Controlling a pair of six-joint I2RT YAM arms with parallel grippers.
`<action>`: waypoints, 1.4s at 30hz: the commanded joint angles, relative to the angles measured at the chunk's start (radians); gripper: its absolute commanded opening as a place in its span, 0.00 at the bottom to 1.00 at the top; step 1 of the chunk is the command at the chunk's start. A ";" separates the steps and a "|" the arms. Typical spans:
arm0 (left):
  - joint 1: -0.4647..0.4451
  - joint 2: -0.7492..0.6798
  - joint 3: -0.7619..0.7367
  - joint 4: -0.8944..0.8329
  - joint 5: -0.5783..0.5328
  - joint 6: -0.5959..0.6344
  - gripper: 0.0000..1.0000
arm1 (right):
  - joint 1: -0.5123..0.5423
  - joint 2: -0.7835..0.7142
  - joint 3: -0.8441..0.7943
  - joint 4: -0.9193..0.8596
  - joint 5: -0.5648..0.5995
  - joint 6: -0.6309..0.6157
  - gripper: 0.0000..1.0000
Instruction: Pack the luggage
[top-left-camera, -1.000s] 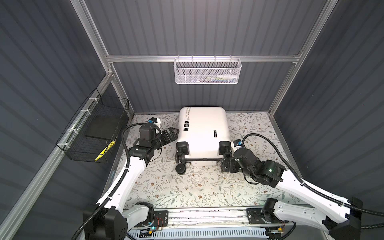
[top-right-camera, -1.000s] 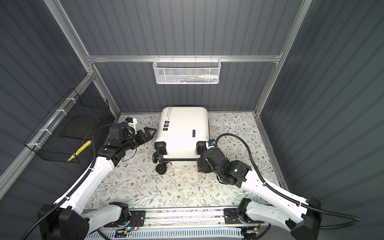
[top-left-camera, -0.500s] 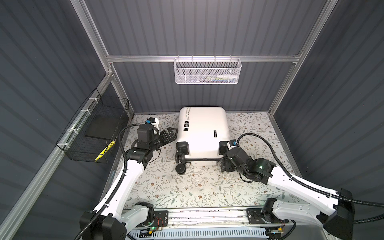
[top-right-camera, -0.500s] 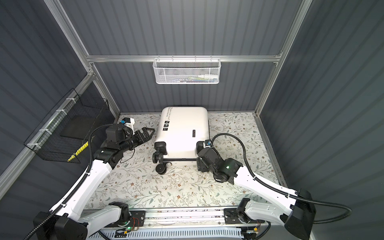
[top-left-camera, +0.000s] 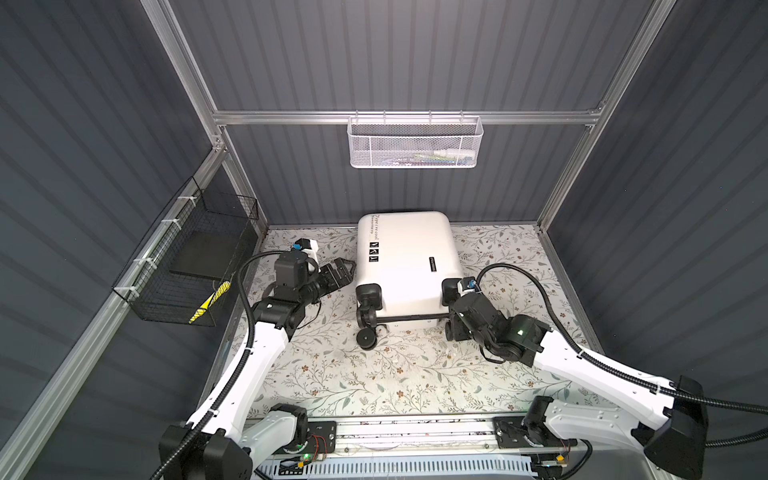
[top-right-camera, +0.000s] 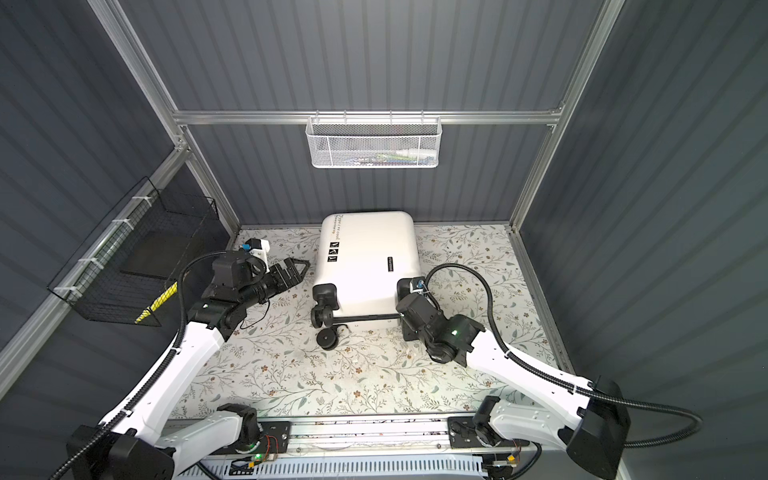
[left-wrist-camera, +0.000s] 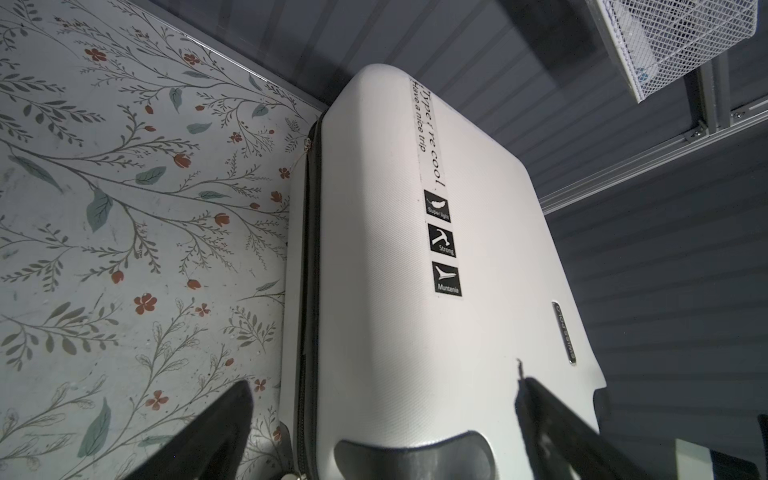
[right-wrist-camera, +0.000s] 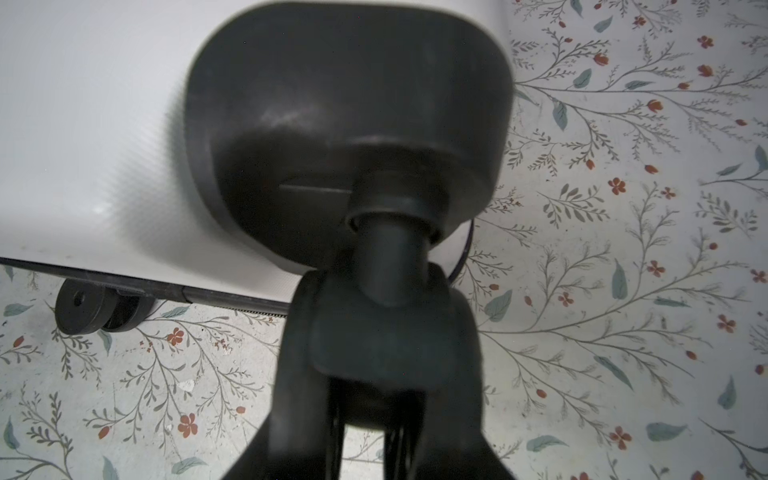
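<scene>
While the closed luggage (top-left-camera: 409, 257) is lying flat at the middle of the table's (top-left-camera: 374, 374) back edge, with its wheels pointing toward the front edge, the left gripper (top-left-camera: 345, 270) is hovering just beside its left side, jaws standing wide apart and holding nothing. The right gripper (right-wrist-camera: 380, 299) is reaching in at the luggage's front right corner, where its fingers (right-wrist-camera: 286, 374) are pressing on both sides of a black wheel (right-wrist-camera: 390, 353), gripping it.
</scene>
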 joint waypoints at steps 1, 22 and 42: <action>0.002 -0.022 -0.011 0.006 0.008 0.002 1.00 | 0.009 -0.012 0.076 -0.005 0.007 -0.086 0.11; 0.004 -0.017 -0.042 0.014 -0.001 0.011 1.00 | -0.046 0.012 0.092 0.054 0.017 -0.171 0.02; 0.004 -0.023 -0.118 0.025 -0.018 0.022 1.00 | -0.132 0.008 0.038 0.115 -0.077 -0.167 0.03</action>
